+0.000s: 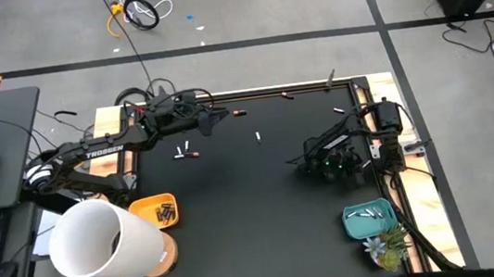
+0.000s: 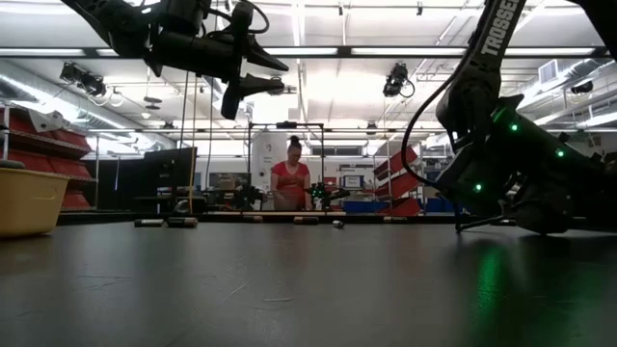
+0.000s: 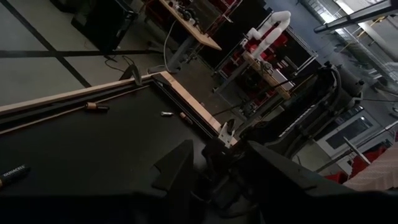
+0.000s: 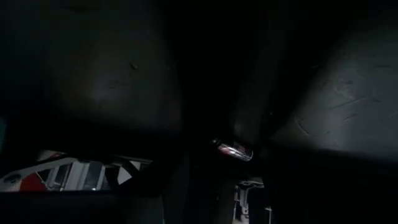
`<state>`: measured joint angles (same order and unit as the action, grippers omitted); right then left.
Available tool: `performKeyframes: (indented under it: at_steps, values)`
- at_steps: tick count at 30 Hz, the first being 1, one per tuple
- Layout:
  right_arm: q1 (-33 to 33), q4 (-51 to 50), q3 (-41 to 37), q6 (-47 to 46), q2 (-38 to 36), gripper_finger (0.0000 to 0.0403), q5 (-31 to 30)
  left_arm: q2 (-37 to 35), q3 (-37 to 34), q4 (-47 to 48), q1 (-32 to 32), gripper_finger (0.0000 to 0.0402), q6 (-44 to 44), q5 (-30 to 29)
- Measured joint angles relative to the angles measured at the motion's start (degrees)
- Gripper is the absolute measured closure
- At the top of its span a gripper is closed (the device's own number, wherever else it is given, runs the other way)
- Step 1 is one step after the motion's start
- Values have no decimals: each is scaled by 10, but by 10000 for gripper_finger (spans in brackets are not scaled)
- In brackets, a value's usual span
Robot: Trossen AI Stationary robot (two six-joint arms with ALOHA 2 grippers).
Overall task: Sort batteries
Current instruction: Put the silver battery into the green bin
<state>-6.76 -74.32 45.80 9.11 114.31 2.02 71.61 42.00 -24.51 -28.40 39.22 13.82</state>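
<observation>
Two dark robot arms [image 1: 100, 155] work over the black surface [image 1: 254, 203]. It carries one orange plastic tray [image 1: 147, 206], one teal plastic tray [image 1: 355, 224], and about seven loose slim cylindrical batteries [image 1: 186, 154].

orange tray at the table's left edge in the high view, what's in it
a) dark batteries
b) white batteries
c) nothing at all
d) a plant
a: in the high view the orange tray holds a small cluster of dark batteries, while the white batteries lie in the teal tray on the right side, next to the small plant.
</observation>
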Motion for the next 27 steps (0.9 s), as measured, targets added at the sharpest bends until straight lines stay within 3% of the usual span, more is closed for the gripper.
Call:
performKeyframes:
  at_steps: [9, 20, 27]
  values:
    - [-6, 2, 0, 35, 2, 259, -11, 0, 0, 0, 0, 241, 2, 18]
    - [-13, 5, 1, -10, -1, 393, 38, 0, 0, -1, 0, 241, 2, 19]
    - [-25, 7, 8, -41, -6, 377, 18, 0, 0, 0, 0, 241, -1, 19]
